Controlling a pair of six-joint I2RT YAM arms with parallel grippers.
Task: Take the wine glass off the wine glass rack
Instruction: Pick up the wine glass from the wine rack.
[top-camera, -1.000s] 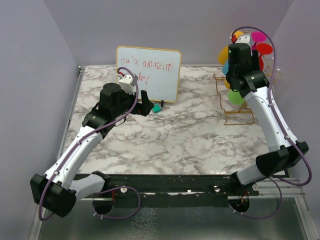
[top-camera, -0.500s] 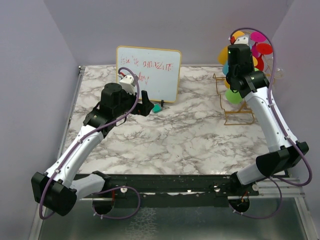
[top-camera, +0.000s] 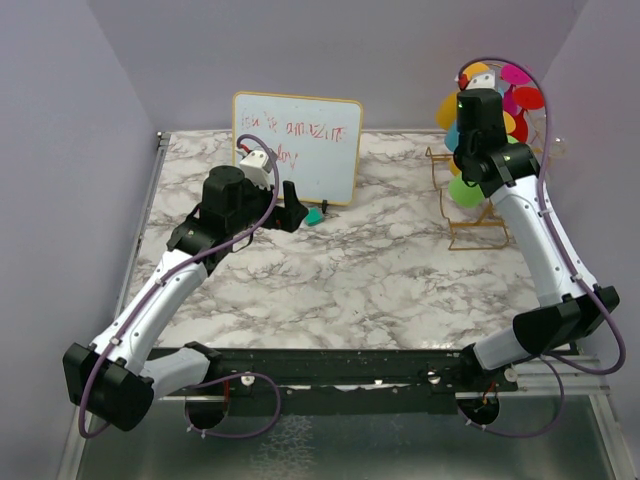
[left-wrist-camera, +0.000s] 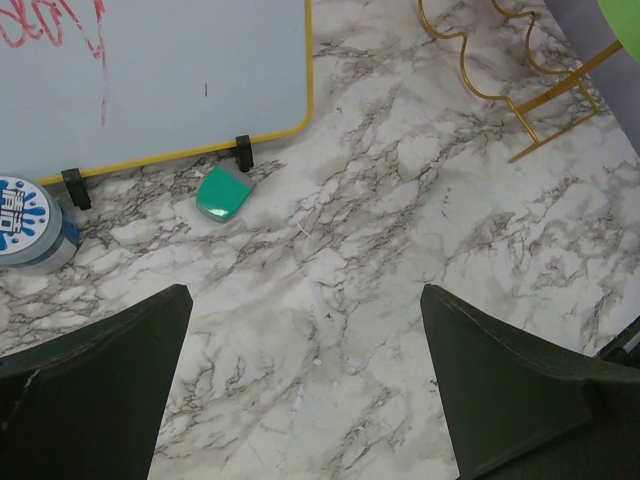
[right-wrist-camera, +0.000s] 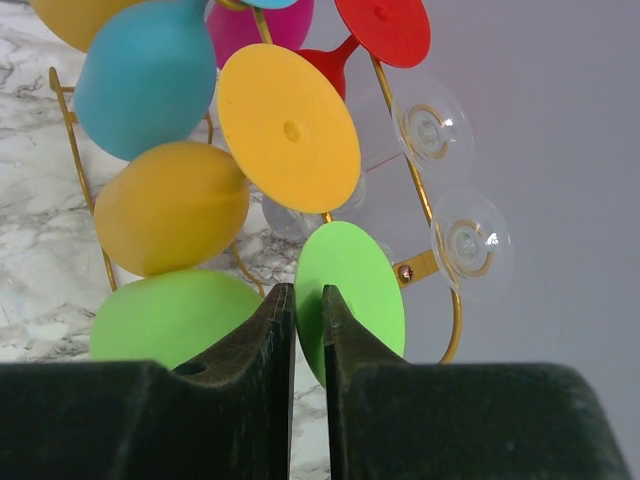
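The right gripper (right-wrist-camera: 308, 335) stood with its jaws a slit apart at the bottom centre of its wrist view, seemingly pinching the hidden stem of the green glass (right-wrist-camera: 352, 285). The glass's matte plastic bowl lay lower left and its flat round foot right, axis running across. It hung on the thin gold wire rack (right-wrist-camera: 441, 300), upper right overhead. The left gripper (left-wrist-camera: 305, 390) gaped wide, well apart.

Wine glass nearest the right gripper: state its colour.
The wine glass is lime green; clearest in the right wrist view.
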